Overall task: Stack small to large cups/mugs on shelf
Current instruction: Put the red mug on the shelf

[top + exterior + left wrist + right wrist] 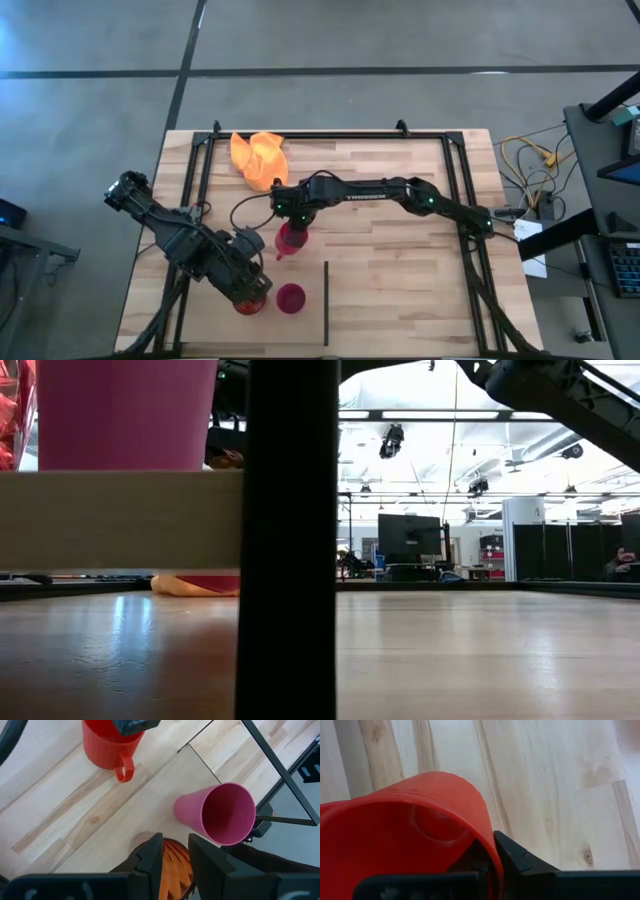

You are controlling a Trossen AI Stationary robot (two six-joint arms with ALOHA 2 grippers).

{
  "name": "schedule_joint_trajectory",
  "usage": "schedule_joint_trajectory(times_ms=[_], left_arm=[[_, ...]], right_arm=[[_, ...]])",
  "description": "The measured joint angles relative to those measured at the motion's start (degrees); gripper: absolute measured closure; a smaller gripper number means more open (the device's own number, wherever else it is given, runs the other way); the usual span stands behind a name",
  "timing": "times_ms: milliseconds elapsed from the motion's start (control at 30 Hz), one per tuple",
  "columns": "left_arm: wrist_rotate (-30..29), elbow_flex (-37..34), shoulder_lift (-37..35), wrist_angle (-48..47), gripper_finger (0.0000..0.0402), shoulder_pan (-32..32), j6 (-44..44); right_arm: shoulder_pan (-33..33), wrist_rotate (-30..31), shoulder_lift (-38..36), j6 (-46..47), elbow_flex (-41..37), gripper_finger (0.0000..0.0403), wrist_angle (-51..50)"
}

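The small magenta cup stands upright, mouth up, on a light wooden shelf board near the table's front edge; it also shows in the left wrist view. My left gripper is right beside it on the left, part open at the see-through orange patterned tumbler. My right gripper is at mid-table, shut on the red mug. In the left wrist view the red mug shows its handle. My left gripper comes at the orange tumbler from above, pointing down. The tumbler's wall shows between the two fingers, and a little of it outside one finger. The fingers hide its base, so whether it rests on the board cannot be told. My right gripper holds the red mug by its rim wall, one finger outside the wall and the other apparently inside. The fingers come from above, slanting. The mug is upright, and its base seems to be down at the table.
A yellow-orange cloth lies at the table's far side. A black upright post of the shelf stands just right of the magenta cup. A black metal frame runs around the tabletop. Bare wood lies to the right.
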Motion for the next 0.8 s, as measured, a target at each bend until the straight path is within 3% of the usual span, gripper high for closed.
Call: schedule_joint_trajectory(times_ms=[800], left_arm=[[0.0,0.0,0.0,0.0,0.0323,0.2,0.9]], right_arm=[[-0.5,-3.5,-0.1,3.7,0.9,0.0390,0.4]])
